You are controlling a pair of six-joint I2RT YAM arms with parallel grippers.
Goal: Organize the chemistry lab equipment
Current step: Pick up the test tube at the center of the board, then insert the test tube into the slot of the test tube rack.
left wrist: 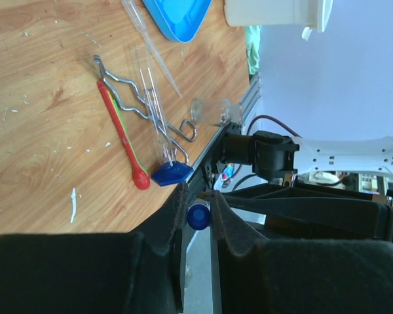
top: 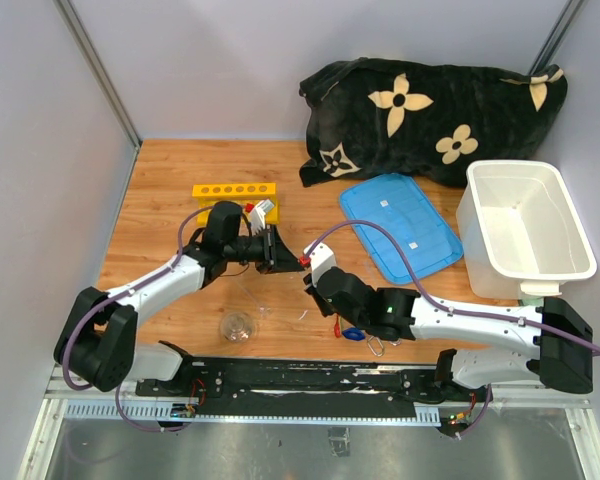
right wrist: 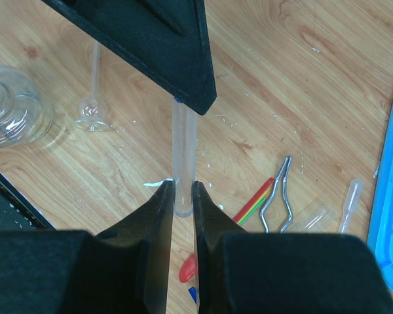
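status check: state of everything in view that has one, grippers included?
Left gripper: shut on blue cap of the held tube.
Right gripper: shut on test tube.
White tub: open, lid off, looks empty.
Blue lid: flat on the table beside the tub.
Yellow rack: no tubes in it.
Second test tube: capped, lying over the tongs.
Glass flask: on the table, looks empty.

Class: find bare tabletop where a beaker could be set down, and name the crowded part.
Free: wood behind the yellow rack up to the black cloth; wood left of the rack. Crowded: near edge, with flask, tongs, spatula.
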